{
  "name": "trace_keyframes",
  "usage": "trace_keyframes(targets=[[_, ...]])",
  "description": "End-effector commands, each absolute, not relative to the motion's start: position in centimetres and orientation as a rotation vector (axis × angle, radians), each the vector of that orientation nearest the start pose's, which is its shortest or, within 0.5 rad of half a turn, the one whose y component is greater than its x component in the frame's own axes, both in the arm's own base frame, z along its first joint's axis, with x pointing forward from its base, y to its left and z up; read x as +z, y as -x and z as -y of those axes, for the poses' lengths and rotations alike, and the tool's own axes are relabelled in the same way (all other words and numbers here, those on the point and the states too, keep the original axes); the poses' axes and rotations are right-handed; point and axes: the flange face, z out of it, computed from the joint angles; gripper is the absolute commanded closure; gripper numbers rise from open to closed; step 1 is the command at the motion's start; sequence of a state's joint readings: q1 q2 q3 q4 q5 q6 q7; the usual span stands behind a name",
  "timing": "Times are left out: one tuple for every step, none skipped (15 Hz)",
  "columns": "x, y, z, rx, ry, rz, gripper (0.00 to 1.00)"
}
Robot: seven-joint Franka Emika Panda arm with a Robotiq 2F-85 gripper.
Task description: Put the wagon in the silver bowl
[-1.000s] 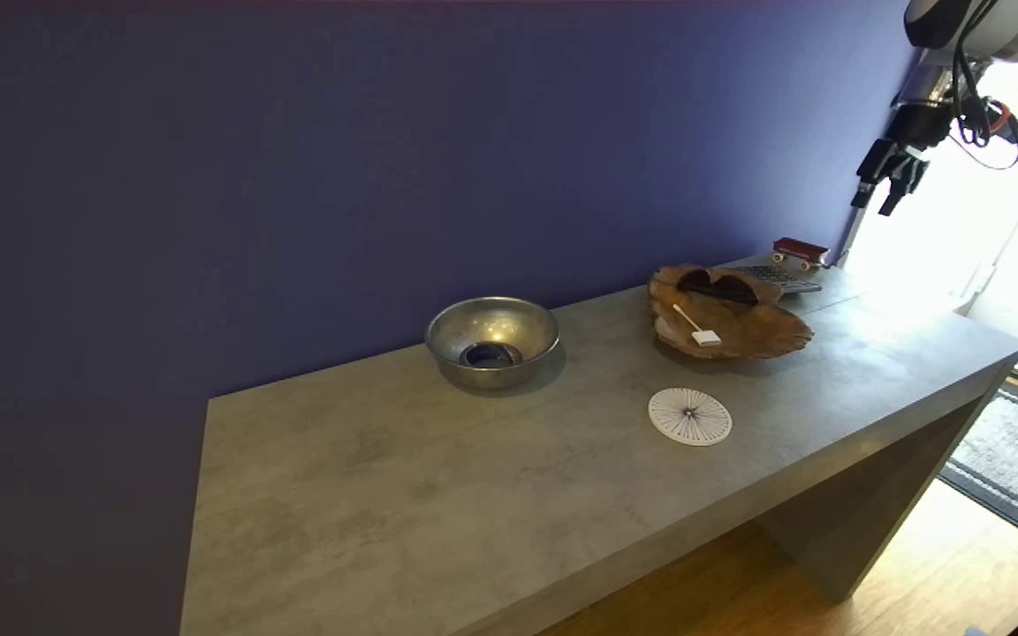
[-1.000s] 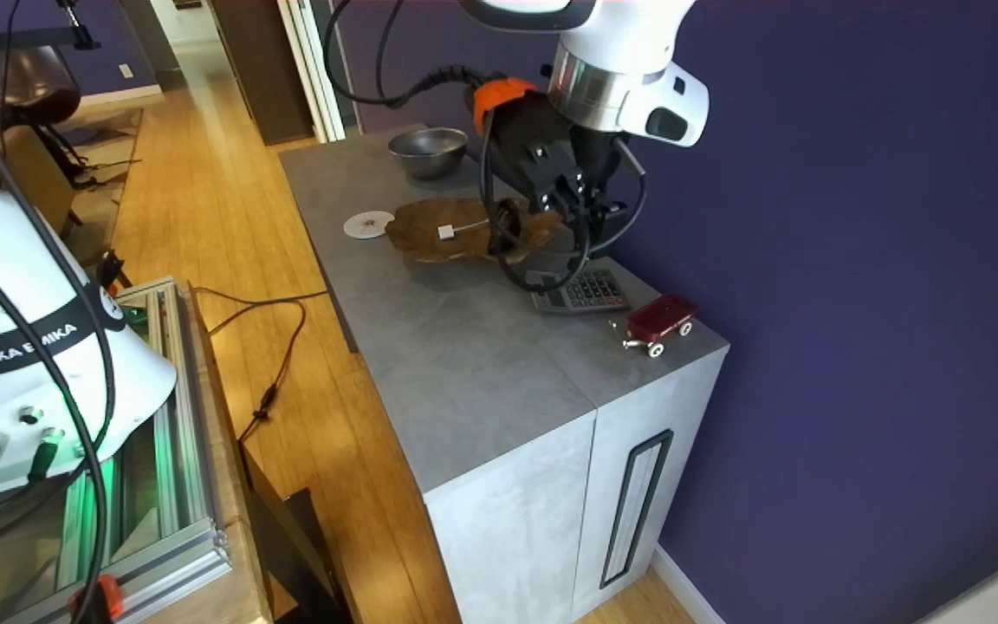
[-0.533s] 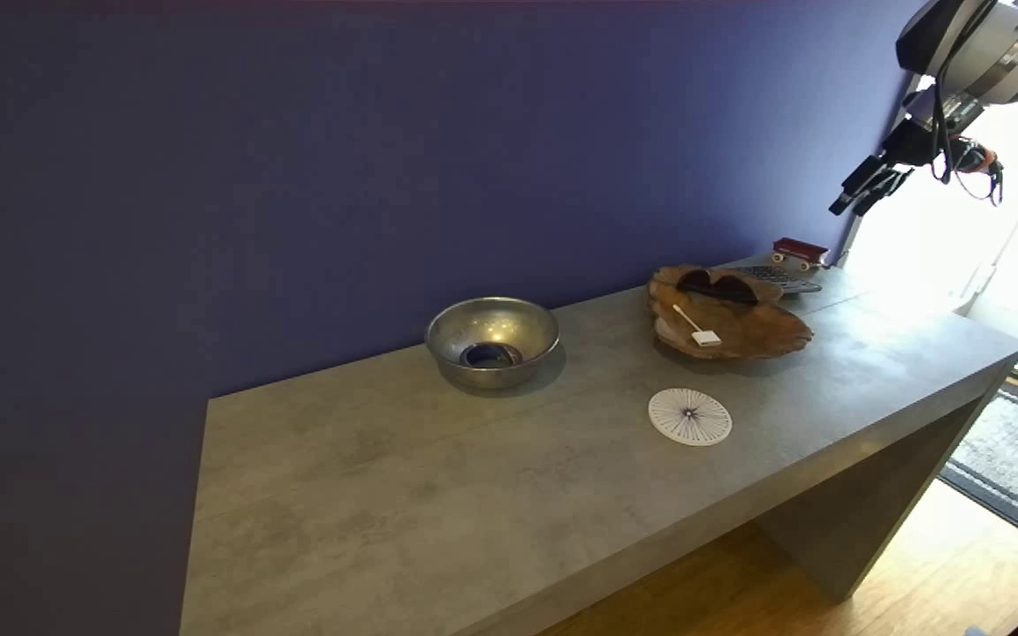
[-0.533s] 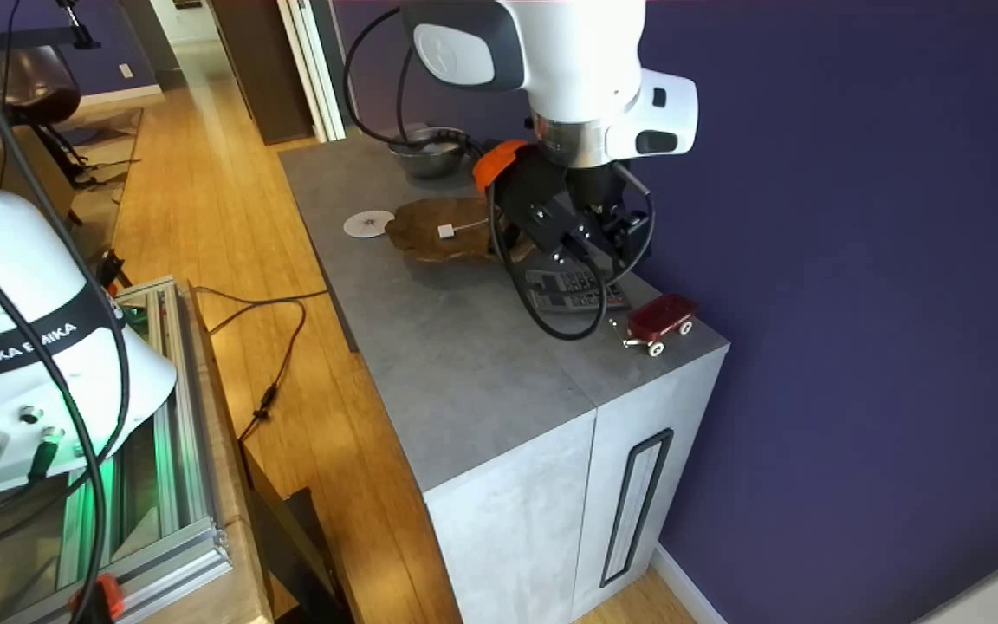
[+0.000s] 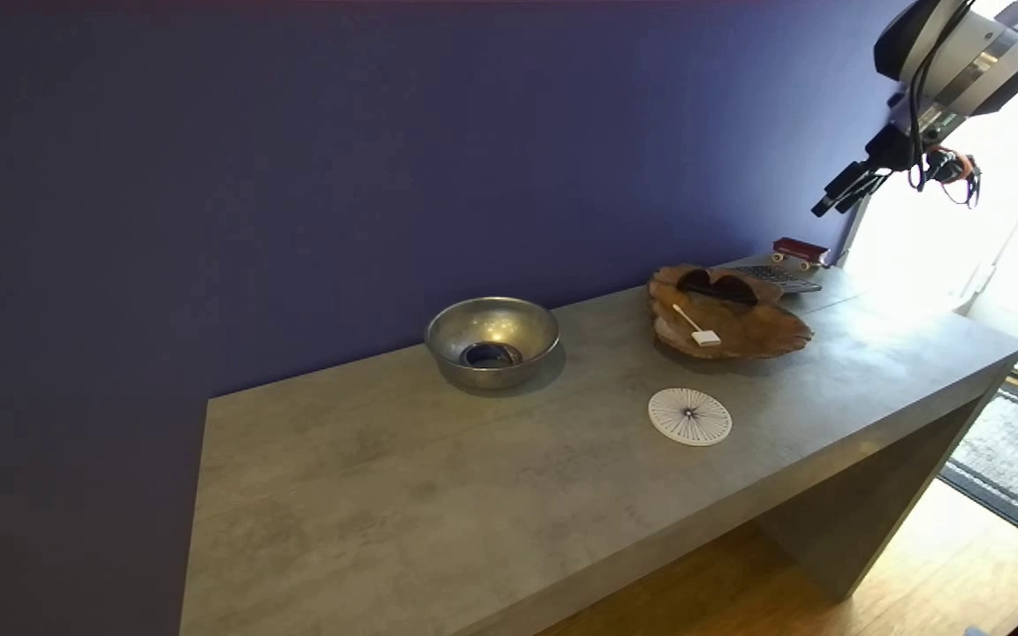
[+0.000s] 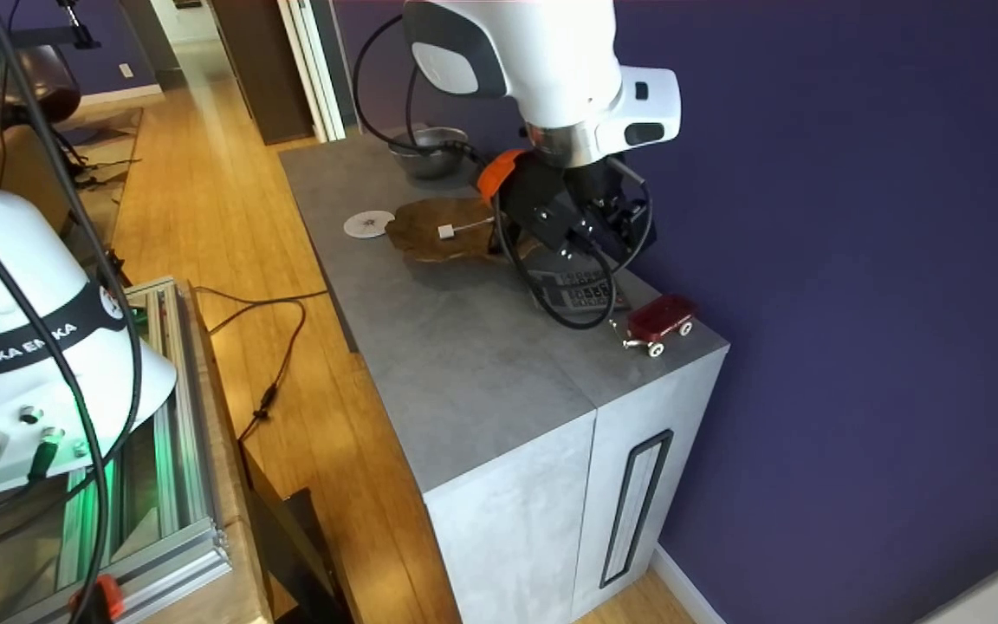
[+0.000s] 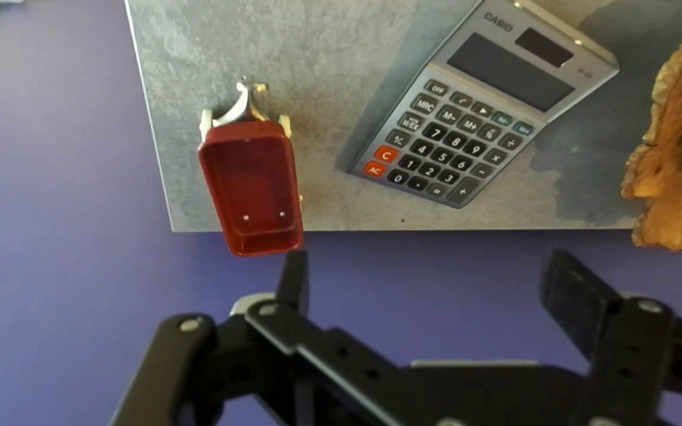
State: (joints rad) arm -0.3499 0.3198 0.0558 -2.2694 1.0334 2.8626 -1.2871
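One wagon (image 7: 252,183), upright at a corner of the worktop (image 5: 368,477), beside one calculator (image 7: 441,142). One silver bowl (image 5: 518,327), well apart; one wooden bowl (image 5: 761,336) between it and wagon. One white disc (image 5: 690,417) near wooden bowl. One tool (image 7: 427,266), raised, jaws wide apart.

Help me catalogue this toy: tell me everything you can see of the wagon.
The wagon is dark red, with an open, round-cornered tray, empty but for two bright spots, pale wheels and a silvery handle. Its shiny look suggests painted metal, though I can't be sure. It stands upright on the table, near a corner, handle pointing away from the wall. The calculator lies beside it, apart. Nothing grips it; whether it touches the wall is unclear.
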Motion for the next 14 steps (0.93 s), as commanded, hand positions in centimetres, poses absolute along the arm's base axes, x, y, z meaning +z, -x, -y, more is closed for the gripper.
trace_keyframes(targets=[[22.0,-52.3,19.1,-0.821,2.952,0.134,0.00],[21.6,-52.7,18.8,-0.841,2.953,0.158,0.00],[21.1,-53.1,18.5,-0.855,2.960,0.194,0.00],[20.5,-53.6,18.5,-0.869,2.970,0.226,0.00],[19.6,-53.9,18.6,-0.871,2.986,0.260,0.00],[18.7,-54.3,19.0,-0.873,3.000,0.286,0.00],[17.9,-54.5,19.4,-0.867,3.009,0.302,0.00],[17.1,-54.7,19.8,-0.865,3.017,0.312,0.00],[16.1,-54.7,20.3,-0.852,3.025,0.321,0.00],[15.3,-54.8,20.6,-0.844,3.028,0.328,0.00],[14.4,-54.7,20.8,-0.820,3.032,0.315,0.00],[15.8,-54.1,20.1,-0.815,3.013,0.329,0.00],[15.1,-54.1,20.3,-0.802,3.014,0.323,0.00],[14.8,-54.0,20.3,-0.795,3.014,0.321,0.00]])
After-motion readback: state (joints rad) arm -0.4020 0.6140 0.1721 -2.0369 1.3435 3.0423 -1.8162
